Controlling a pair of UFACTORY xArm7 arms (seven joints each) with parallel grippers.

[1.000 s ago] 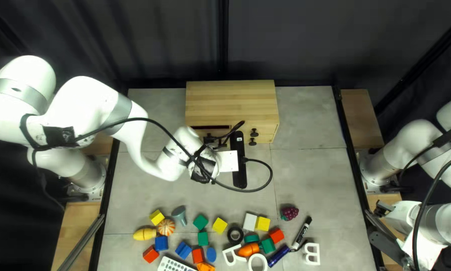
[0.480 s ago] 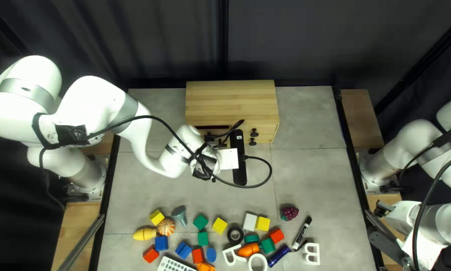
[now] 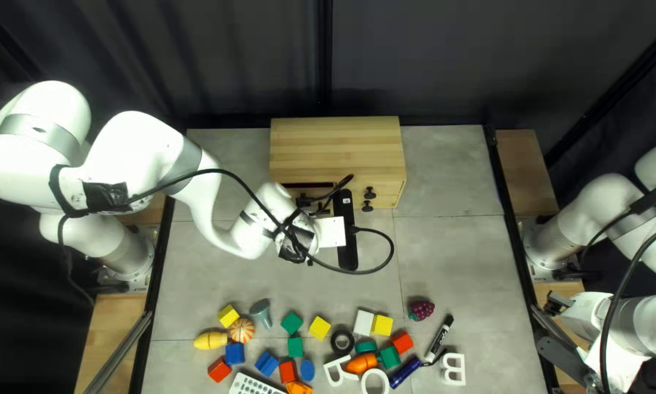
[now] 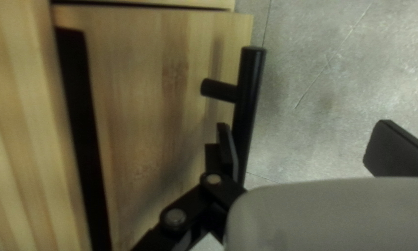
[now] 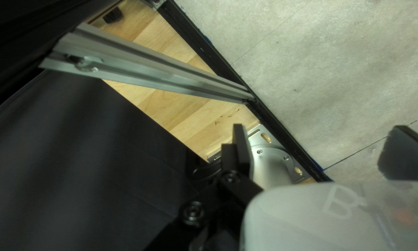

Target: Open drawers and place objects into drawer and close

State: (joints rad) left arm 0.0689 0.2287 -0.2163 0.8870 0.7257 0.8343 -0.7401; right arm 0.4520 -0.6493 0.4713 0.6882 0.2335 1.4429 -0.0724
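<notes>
Placement of empty, wide-open left gripper (image 4: 306,139), one finger behind handle (image 4: 249,102), suggests pulling drawer (image 4: 143,93) nearer; right gripper (image 5: 317,139) likewise wide, empty.

In the top left view, a dark curtain (image 3: 444,58) is hanging at twelve o'clock; wood (image 3: 525,168) is flanking the table (image 3: 459,255) at two and eight.
</notes>
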